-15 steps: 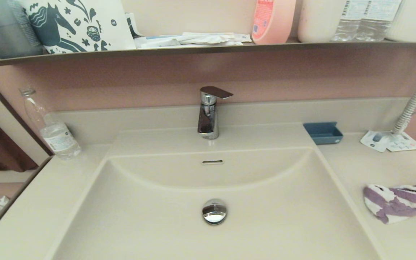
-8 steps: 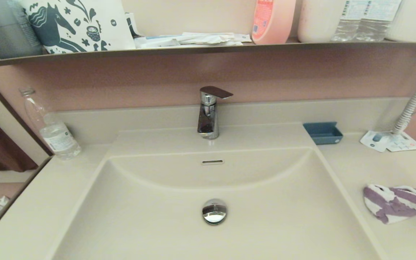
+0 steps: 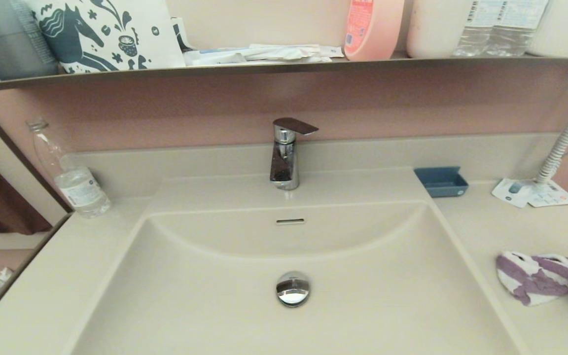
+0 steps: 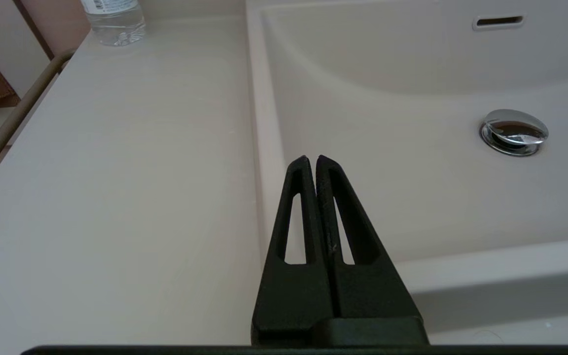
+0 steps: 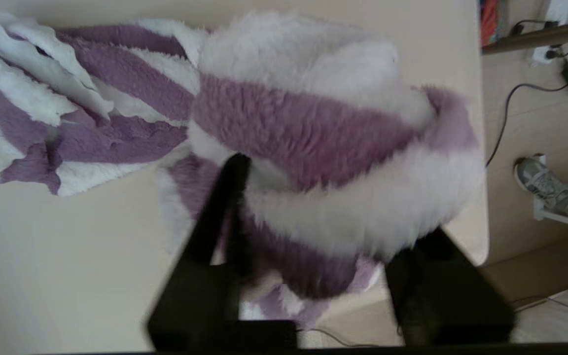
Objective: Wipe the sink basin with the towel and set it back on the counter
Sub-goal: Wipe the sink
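The cream sink basin [image 3: 215, 296] fills the middle of the head view, with its chrome drain plug [image 3: 292, 289] and overflow slot [image 3: 290, 221]. The purple and white striped towel [image 3: 535, 276] lies crumpled on the counter [image 3: 501, 231] right of the bowl, near the counter's right edge. In the right wrist view my right gripper [image 5: 336, 197] stands open, fingers wide apart, with a bunched fold of the towel [image 5: 313, 128] between them. My left gripper [image 4: 312, 159] is shut and empty over the bowl's front left rim. Neither gripper shows in the head view.
A chrome faucet [image 3: 284, 158] stands behind the bowl. A small blue tray [image 3: 441, 181], a white leaflet [image 3: 535, 193] and a ribbed hose [image 3: 567, 138] sit at the back right. A water bottle [image 3: 74, 182] stands at the back left. A loaded shelf [image 3: 284, 66] runs overhead.
The towel's right end, stretched up toward the right edge a second ago, has dropped and bunched onto the counter. The left arm has not moved.
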Robot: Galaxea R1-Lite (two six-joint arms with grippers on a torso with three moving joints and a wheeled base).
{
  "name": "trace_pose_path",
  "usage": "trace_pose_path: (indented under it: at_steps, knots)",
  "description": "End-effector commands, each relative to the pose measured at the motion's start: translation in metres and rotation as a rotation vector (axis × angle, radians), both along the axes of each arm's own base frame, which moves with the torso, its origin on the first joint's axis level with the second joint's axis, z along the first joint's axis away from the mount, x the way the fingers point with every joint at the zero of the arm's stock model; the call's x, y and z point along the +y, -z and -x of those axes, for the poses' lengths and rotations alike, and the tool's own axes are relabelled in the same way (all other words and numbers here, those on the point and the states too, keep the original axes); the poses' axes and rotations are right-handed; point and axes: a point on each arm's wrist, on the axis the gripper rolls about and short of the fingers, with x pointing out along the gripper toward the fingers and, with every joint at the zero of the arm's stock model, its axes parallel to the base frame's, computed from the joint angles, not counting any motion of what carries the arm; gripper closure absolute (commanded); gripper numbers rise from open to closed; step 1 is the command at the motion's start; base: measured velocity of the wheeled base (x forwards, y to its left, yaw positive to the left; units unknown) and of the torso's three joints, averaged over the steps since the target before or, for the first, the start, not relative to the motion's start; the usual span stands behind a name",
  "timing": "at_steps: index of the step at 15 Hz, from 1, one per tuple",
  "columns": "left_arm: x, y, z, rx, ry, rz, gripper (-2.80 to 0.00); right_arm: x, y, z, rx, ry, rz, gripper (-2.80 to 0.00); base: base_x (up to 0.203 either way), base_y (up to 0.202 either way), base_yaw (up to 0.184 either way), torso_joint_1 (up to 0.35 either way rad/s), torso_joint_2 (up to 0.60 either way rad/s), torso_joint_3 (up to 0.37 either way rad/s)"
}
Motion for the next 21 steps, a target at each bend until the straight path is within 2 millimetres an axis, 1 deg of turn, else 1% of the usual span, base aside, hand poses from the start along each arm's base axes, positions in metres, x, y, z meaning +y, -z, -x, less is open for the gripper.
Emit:
trace_pose_path:
  at_steps: [1, 2, 4, 7, 8, 9, 10, 11, 12, 15, 17, 20, 21]
  knots:
    - [0.000, 0.000, 0.000, 0.001, -0.001, 0.000, 0.00, -0.001, 0.005, -0.001, 0.038, -0.001, -0.018, -2.80, 0.000, 0.000, 0.000, 0.000, 0.00, 0.000]
    - [0.000, 0.000, 0.000, 0.001, 0.000, 0.000, 0.00, -0.001, 0.003, 0.000, 0.044, 0.001, -0.023, -2.80, 0.000, 0.000, 0.000, 0.000, 0.00, 0.000]
    - [0.000, 0.000, 0.000, 0.001, 0.000, 0.000, 0.00, 0.001, -0.014, 0.004, 0.048, -0.009, -0.045, -2.80, 0.000, 0.000, 0.000, 0.000, 0.00, 0.000]
    - [0.000, 0.000, 0.000, 0.001, 0.000, 0.000, 0.00, 0.005, -0.056, 0.015, 0.005, -0.048, -0.114, -2.80, 0.000, 0.000, 0.000, 0.000, 0.00, 0.000]
    - [0.000, 0.000, 0.000, 0.001, -0.001, 0.000, 0.00, 0.006, -0.066, 0.018, 0.000, -0.055, -0.129, -2.80, 0.000, 0.000, 0.000, 0.000, 0.00, 0.000]
    - [0.000, 0.000, 0.000, 0.001, -0.001, 0.000, 0.00, 0.007, -0.073, 0.020, -0.002, -0.058, -0.141, -2.80, 0.000, 0.000, 0.000, 0.000, 0.00, 0.000]
    - [0.000, 0.000, 0.000, 0.001, -0.001, 0.000, 0.00, 0.007, -0.075, 0.021, -0.001, -0.061, -0.149, -2.80, 0.000, 0.000, 0.000, 0.000, 0.00, 0.000]
    - [0.000, 0.000, 0.000, 0.001, -0.001, 0.000, 0.00, 0.008, -0.075, 0.021, -0.001, -0.062, -0.152, -1.67, 0.000, 0.000, 0.000, 0.000, 0.00, 0.000]
    - [0.000, 0.000, 0.000, 0.001, -0.001, 0.000, 0.00, 0.008, -0.074, 0.021, -0.001, -0.064, -0.154, 0.00, 0.000, 0.000, 0.000, 0.000, 0.00, 0.000]
    - [0.000, 0.000, 0.000, 0.001, -0.001, 0.000, 0.00, 0.009, -0.075, 0.022, -0.015, -0.081, -0.173, 0.00, 0.000, 0.000, 0.000, 0.000, 0.00, 0.000]
    - [0.000, 0.000, 0.000, 0.001, -0.001, 0.000, 0.00, 0.018, -0.078, 0.025, -0.045, -0.123, -0.197, 0.00, 0.000, 0.000, 0.000, 0.000, 0.00, 0.000]
    - [0.000, 0.000, 0.000, 0.001, -0.001, 0.000, 0.00, 0.056, -0.091, 0.038, -0.142, -0.247, -0.351, 0.00, 0.000, 0.000, 0.000, 0.000, 0.00, 0.000]
    - [0.000, 0.000, 0.000, 0.001, 0.001, 0.000, 0.00, 0.070, -0.097, 0.047, -0.165, -0.287, -0.391, 0.00, 0.000, 0.000, 0.000, 0.000, 0.00, 0.000]
